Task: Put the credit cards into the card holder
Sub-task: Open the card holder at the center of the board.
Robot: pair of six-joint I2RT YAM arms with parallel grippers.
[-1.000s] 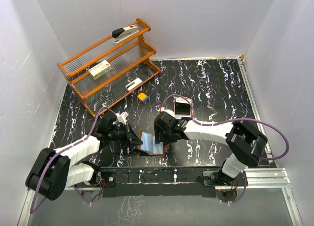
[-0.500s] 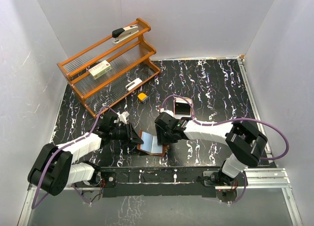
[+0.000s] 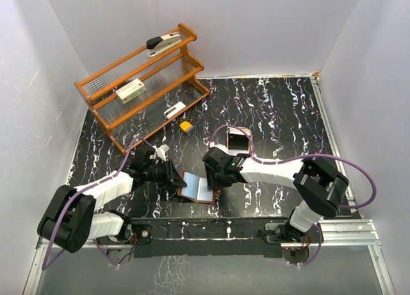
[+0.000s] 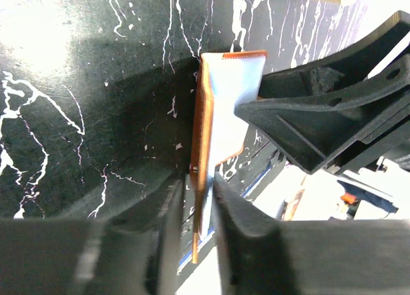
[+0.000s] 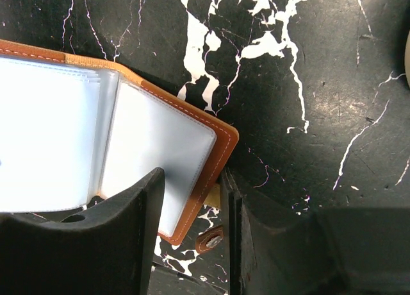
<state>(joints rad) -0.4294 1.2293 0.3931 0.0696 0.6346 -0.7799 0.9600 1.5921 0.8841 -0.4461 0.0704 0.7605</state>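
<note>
The card holder (image 3: 197, 187) lies open on the black table between my two grippers, brown cover down and pale sleeves up. In the left wrist view I see the card holder (image 4: 227, 102) edge-on. My left gripper (image 4: 197, 179) straddles its near edge with the jaws slightly apart: one finger touches the sleeve, the other stands off the cover. My right gripper (image 5: 191, 176) is open over the holder's far corner (image 5: 214, 147), one finger over the sleeve and the other at the cover's edge. I cannot pick out the credit cards for certain.
A small brown tray (image 3: 238, 133) with something pale in it sits just behind the right gripper (image 3: 213, 177). A yellow-orange block (image 3: 186, 126) lies farther back. A wooden shelf rack (image 3: 144, 83) at the back left carries a stapler (image 3: 163, 43) and a box (image 3: 131, 90).
My left jaws have come apart from shut around the holder's edge. My right jaws have narrowed over the far corner. The holder now lies a little flatter.
</note>
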